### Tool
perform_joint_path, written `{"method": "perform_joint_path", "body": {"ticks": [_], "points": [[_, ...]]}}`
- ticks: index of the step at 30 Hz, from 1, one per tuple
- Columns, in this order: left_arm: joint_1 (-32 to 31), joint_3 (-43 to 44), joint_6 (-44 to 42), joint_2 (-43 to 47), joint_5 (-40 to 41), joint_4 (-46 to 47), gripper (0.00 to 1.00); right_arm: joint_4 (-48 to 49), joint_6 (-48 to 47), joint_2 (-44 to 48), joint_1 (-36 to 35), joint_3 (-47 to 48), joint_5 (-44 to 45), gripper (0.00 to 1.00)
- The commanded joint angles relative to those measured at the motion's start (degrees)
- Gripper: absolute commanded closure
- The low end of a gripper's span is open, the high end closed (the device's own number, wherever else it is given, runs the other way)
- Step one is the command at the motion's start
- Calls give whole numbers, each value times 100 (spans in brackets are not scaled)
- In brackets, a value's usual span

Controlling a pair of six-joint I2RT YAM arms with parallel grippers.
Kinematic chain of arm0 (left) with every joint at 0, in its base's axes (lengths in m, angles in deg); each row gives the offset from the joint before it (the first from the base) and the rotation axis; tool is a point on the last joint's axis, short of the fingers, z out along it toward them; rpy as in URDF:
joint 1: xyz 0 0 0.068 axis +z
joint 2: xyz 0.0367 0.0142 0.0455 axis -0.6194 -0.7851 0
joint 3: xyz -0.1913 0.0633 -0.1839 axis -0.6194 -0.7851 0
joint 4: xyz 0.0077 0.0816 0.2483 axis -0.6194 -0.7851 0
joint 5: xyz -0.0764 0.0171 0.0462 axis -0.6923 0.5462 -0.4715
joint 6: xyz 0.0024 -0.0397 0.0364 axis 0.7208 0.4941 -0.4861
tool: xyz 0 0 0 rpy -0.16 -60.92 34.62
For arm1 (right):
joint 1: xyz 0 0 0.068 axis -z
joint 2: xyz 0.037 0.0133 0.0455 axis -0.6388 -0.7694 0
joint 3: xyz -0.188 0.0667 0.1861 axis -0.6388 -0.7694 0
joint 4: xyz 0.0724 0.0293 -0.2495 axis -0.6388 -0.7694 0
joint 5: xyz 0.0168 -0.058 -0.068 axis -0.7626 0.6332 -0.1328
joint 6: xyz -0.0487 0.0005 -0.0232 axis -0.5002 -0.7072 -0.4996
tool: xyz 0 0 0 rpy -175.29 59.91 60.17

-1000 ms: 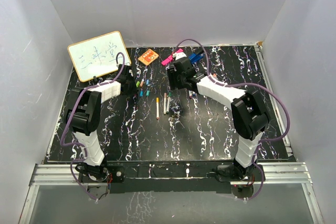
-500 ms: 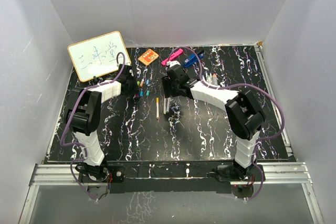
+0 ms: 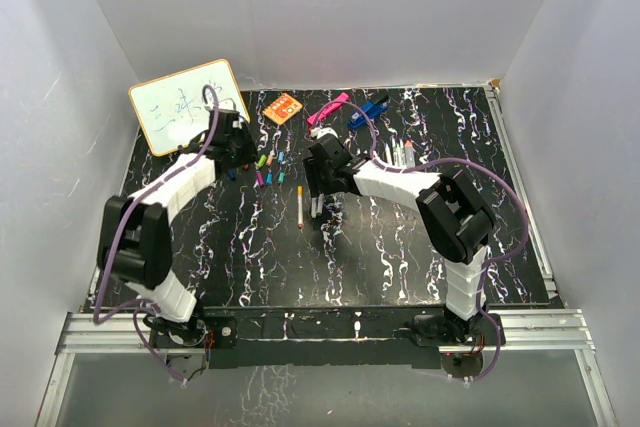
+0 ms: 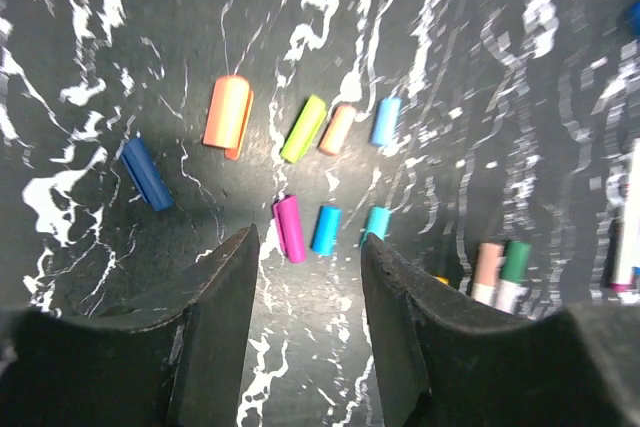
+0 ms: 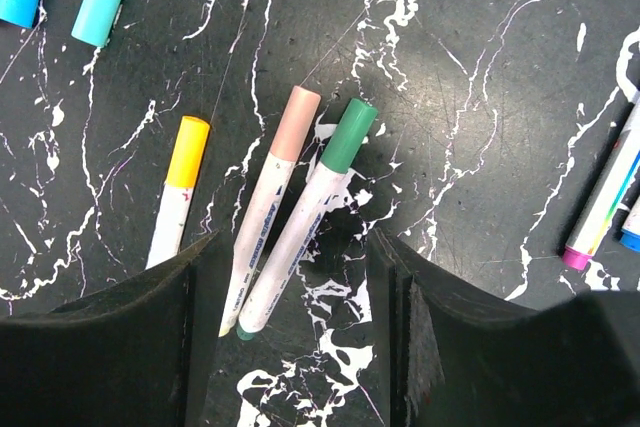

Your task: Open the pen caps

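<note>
Several loose pen caps lie in a cluster [image 3: 268, 167]. In the left wrist view they are orange [image 4: 227, 112], dark blue [image 4: 147, 173], green [image 4: 303, 128], pink [image 4: 290, 228], blue [image 4: 325, 229] and teal [image 4: 376, 223]. My left gripper [image 3: 238, 152] [image 4: 308, 247] is open and empty, just near of the pink and blue caps. My right gripper [image 3: 318, 187] [image 5: 295, 239] is open above three white capped pens. Their caps are yellow [image 5: 188, 150], pink [image 5: 296, 109] and green [image 5: 350, 135]. The pink-capped and green-capped pens lie on the table between its jaws.
A whiteboard [image 3: 175, 102] leans at the back left. An orange card [image 3: 284, 107], a pink highlighter [image 3: 328, 107] and a blue clip tool [image 3: 372, 110] lie at the back. More pens [image 3: 405, 154] [image 5: 605, 197] lie right of the right gripper.
My right gripper has moved left and nearer, from by the highlighter to over the three pens. My left arm has stretched out and its gripper has shifted slightly back beside the caps.
</note>
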Motion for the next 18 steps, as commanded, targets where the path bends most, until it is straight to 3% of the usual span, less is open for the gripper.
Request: {"method": "perform_joint_path", "body": {"ticks": [1, 10, 18], "points": [[9, -173, 63, 1066, 288, 28, 55, 57, 113, -46, -10, 16, 249, 48], [14, -584, 153, 1948, 297, 106, 49, -1, 108, -177, -18, 9, 386, 51], [8, -580, 216, 1959, 174, 164, 48, -28, 87, -287, -15, -4, 422, 54]]}}
